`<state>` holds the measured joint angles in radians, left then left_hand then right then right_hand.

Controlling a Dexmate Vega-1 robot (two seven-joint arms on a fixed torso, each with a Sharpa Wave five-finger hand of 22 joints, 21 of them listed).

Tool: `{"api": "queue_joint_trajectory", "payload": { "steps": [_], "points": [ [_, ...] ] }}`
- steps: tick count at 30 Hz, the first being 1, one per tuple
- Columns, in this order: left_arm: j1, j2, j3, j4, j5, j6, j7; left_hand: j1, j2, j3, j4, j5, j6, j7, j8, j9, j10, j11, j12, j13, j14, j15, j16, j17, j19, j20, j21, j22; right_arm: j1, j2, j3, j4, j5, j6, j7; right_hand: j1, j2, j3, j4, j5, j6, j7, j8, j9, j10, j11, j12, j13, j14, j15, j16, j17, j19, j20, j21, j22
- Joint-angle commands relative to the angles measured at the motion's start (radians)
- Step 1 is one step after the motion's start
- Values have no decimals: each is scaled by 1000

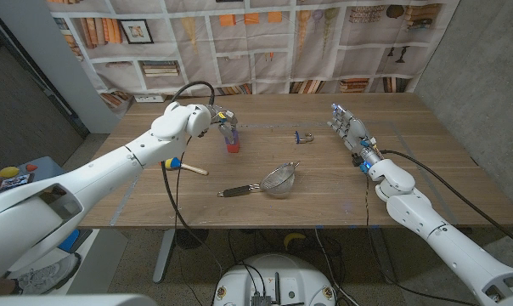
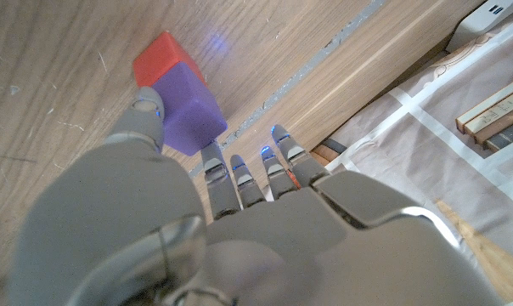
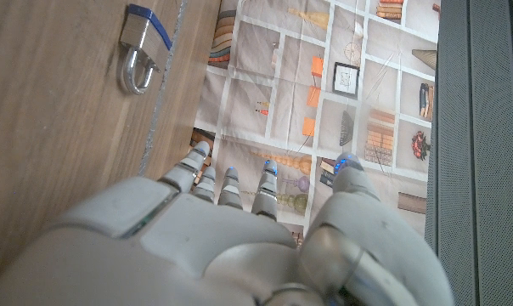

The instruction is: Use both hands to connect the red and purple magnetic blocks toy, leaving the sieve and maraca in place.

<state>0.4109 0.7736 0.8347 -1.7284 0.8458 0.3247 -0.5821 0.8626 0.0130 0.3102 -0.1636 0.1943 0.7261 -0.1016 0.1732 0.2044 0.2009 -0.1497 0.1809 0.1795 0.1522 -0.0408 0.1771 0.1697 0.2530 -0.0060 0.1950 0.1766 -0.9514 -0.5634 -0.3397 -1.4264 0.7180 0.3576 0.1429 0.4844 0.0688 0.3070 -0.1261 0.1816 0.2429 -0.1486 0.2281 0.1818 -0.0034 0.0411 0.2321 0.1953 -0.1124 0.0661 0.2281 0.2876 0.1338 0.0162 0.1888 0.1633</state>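
We see the purple block already joined to the red block, left of centre in the head view, our left hand pinching the purple one. Our right hand waits empty, fingers apart. Sieve and maraca sit undisturbed; only letting go remains, we judge.

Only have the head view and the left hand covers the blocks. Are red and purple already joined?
Observer: Yes. In the left wrist view the purple block sits flush against the red block, red end on the table.
Operator: Is the left hand actually holding it?
Observer: The left hand has a fingertip against the purple block's side and other fingers just behind it; I cannot tell whether it grips.
Operator: Right hand carrying anything?
Observer: No. The right wrist view shows the right hand with fingers spread, nothing in it, and a padlock with a silver body and a blue edge lying on the table beyond it.
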Motion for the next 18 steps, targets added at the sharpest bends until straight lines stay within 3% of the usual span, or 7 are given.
{"api": "queue_joint_trajectory", "payload": {
  "steps": [1, 18],
  "points": [
    [-30, -9, 9, 5, -5, 2, -59, -17, -18, -5, 0, 4, -17, 4, 0, 0, -11, 2, -1, 2, -10, -34, -3, 4, -10, -1, -4, 3, 10, 4, -2, 11, 1, -5, 4, 4, 10, 2, -5, 3, 9, -3, -5, 0, 4, -1, -7, 2, 3, -4, -4, 2, 9, 0, -1, 3],
    [-30, -3, 15, -26, 22, 7, -81, -13, -38, -11, -5, 0, -97, 32, 0, -5, -42, 11, 2, 2, -38, -24, -2, 5, -34, 0, -7, 2, -5, 3, 5, 4, 6, -1, -5, 1, 14, 2, -8, 2, 14, -4, -11, 0, 8, -1, -9, 1, 7, -2, -3, -2, 12, 1, -1, 3]
  ]
}}
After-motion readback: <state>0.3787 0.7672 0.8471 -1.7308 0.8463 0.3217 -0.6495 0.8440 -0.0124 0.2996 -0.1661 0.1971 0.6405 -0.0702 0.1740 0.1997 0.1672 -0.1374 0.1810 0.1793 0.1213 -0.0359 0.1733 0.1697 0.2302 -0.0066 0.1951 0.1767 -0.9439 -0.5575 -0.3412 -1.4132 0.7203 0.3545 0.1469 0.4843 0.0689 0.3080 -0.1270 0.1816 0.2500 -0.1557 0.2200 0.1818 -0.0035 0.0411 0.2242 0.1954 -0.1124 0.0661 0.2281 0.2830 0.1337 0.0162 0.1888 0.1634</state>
